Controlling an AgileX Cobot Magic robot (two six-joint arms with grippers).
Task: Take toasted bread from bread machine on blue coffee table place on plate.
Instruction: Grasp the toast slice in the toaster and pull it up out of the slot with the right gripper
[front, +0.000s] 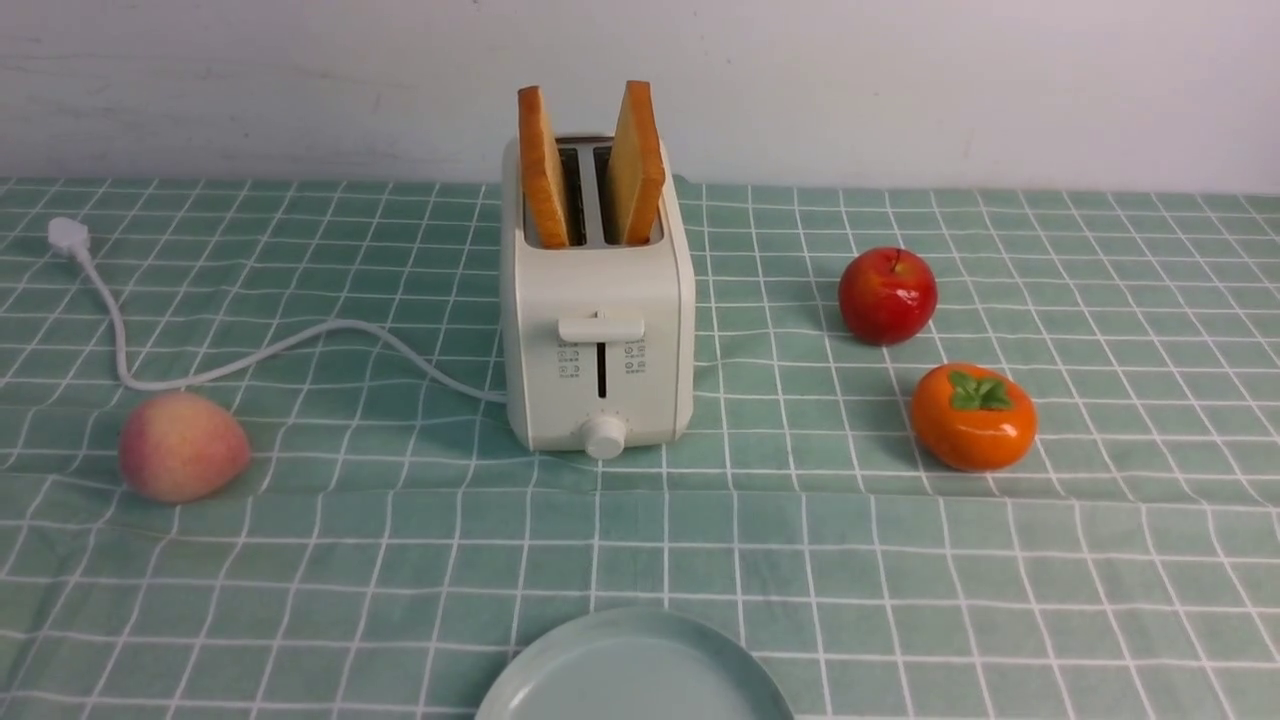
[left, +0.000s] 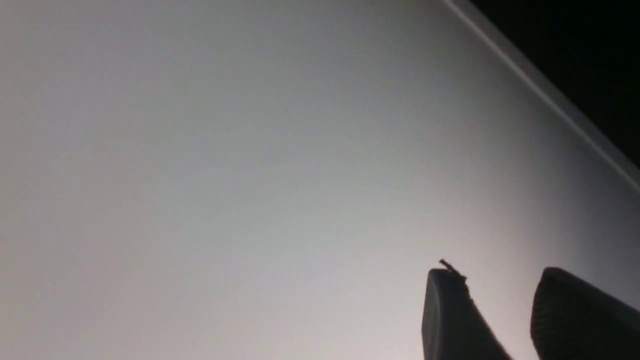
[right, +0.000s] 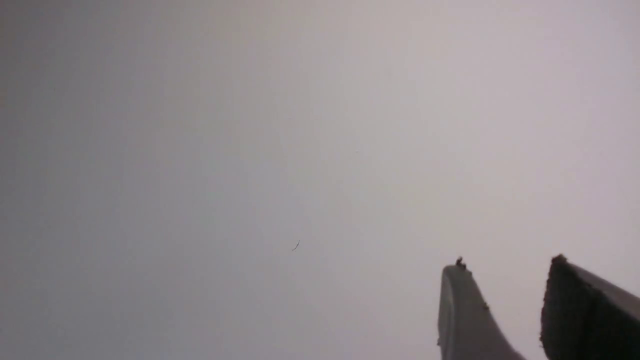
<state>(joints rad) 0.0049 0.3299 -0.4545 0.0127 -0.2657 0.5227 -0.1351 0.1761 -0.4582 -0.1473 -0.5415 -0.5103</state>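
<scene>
We approach bread slices (front: 636, 170) from above, jaws square to faces, pinch gently; left gripper (left: 500, 275) and right gripper (right: 507, 262) part-spread, empty.

The boxy toaster (front: 600, 300) is cream-white; the thick square bread slices (front: 543, 165) have golden-tan faces and orange-brown crusts; the flat tablecloth (front: 400, 590) is teal-green with a white grid; the round glossy plate (front: 640, 670) is pale blue-green; the gripper fingers (right: 470, 320) look dark grey, though blurred.
</scene>
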